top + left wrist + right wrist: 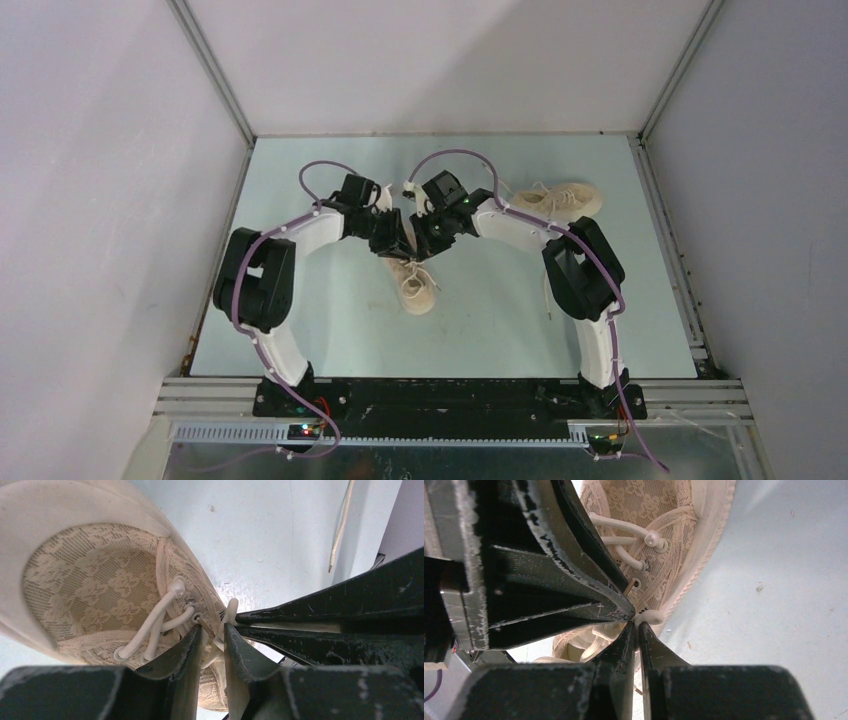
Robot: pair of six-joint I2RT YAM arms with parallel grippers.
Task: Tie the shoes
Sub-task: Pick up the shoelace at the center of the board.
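Note:
One cream shoe (418,290) lies at the table's middle, toe toward me. The second shoe (568,200) lies at the back right. My left gripper (392,240) and right gripper (420,238) meet tip to tip over the near shoe's lace area. In the left wrist view the shoe (85,580) fills the left side, and the left gripper (212,630) stands nearly closed on a lace end with its brown tip (206,627). In the right wrist view the right gripper (635,622) is shut on a white lace loop (650,616) beside the shoe (659,555).
White walls with metal corner posts enclose the pale blue table (330,330). A loose lace end (340,525) lies on the table beyond the grippers. The right arm's elbow (580,265) stands close to the second shoe.

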